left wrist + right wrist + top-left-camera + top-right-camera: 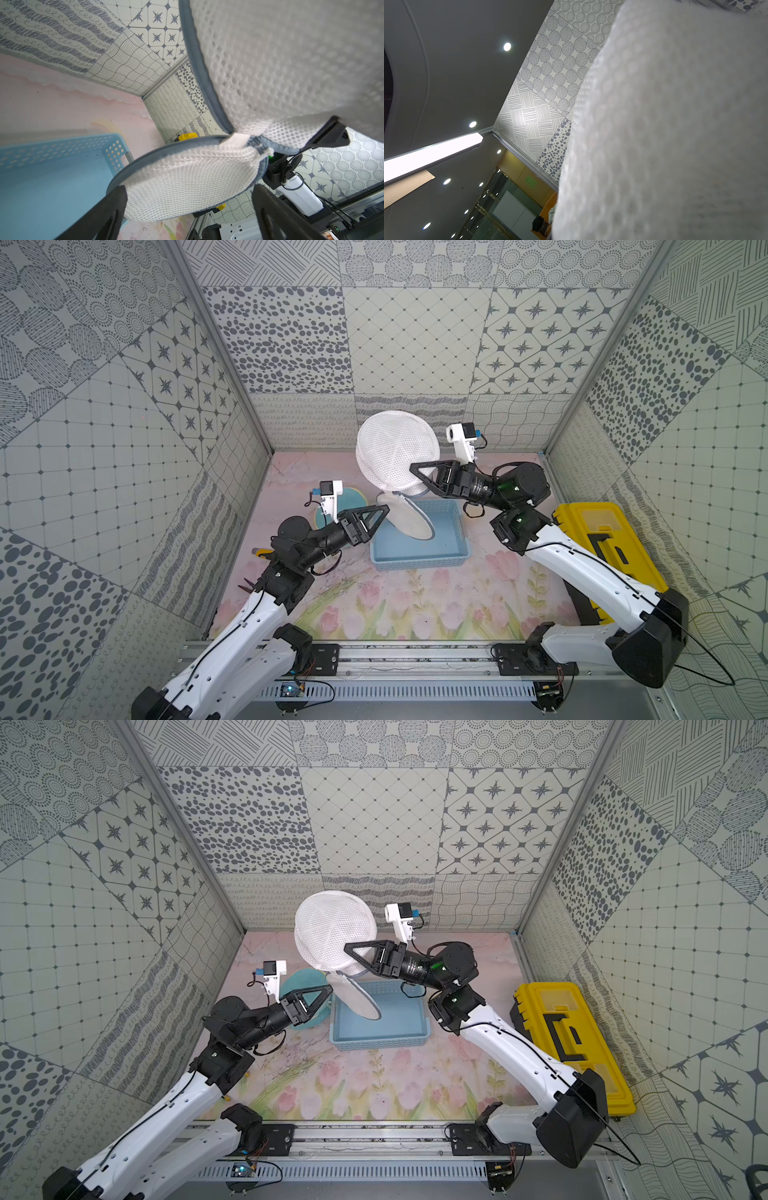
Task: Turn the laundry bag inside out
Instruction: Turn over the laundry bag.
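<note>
Right now the right end effector point(417, 471) is clamped on the rim of the laundry bag point(395, 448). It holds the white mesh dome aloft toward the far edge of the desk point(415, 614), above the far rim of the blue basket point(419, 562). The bag's round flap point(409, 519) hangs from the dome down over the basket, joined to it at the zip end. The left end effector point(381, 512) is spread wide and empty. Its wrist view shows one finger point(116, 199) on each side of the flap's lower edge, though whether they touch the mesh I cannot tell. The step in hand looks like taking a second hold so the mouth can be spread and the mesh pushed through. To do that well, I would bite on the flap's grey zip trim point(145, 153) rather than bare mesh, which is likely to stretch and slip. Then draw the flap away from the dome while the right grip stays firm, so the opening widens instead of twisting. Moving above the basket wall should avoid snagging. How much of the bag is already reversed cannot be judged from here.
</note>
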